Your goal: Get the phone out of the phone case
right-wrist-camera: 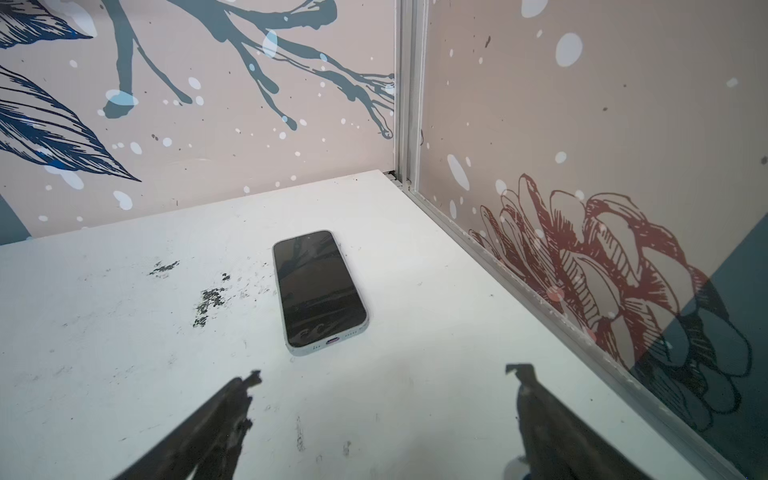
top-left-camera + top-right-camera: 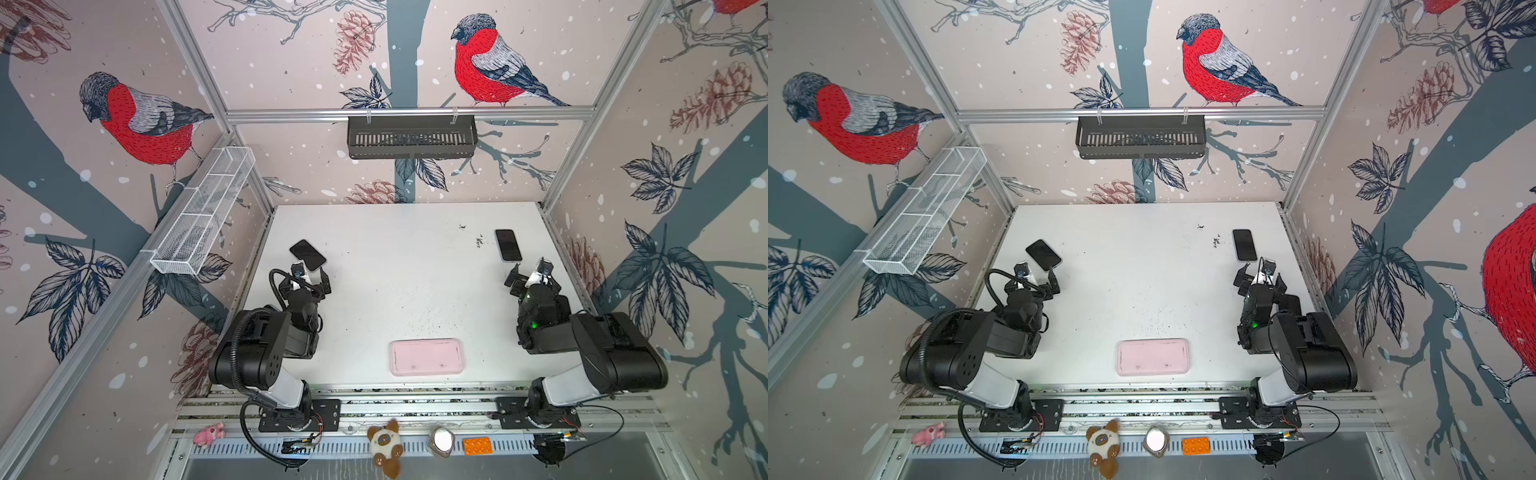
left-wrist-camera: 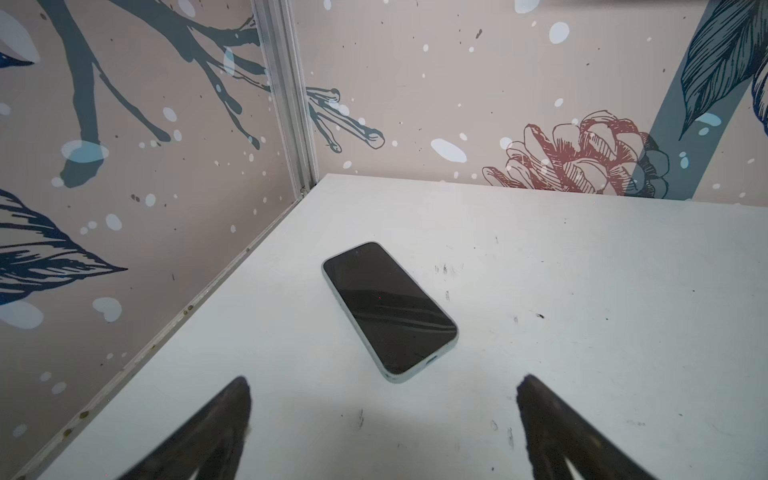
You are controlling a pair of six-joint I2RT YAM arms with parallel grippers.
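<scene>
A pink phone case (image 2: 427, 356) (image 2: 1153, 356) lies flat near the table's front edge, between the two arms; whether it holds anything I cannot tell. A dark-screened phone (image 2: 307, 254) (image 3: 388, 305) with a pale rim lies at the far left, just beyond my open left gripper (image 2: 308, 277) (image 3: 384, 388). Another such phone (image 2: 508, 245) (image 1: 320, 289) lies at the far right, just beyond my open right gripper (image 2: 532, 276) (image 1: 386, 374). Both grippers hover low over the table with nothing between their fingers.
The white table (image 2: 395, 291) is boxed in by patterned walls. A black basket (image 2: 411, 137) hangs on the back wall and a white mesh basket (image 2: 203, 212) on the left wall. Small toys, among them an orange brick (image 2: 477, 446), sit on the front rail.
</scene>
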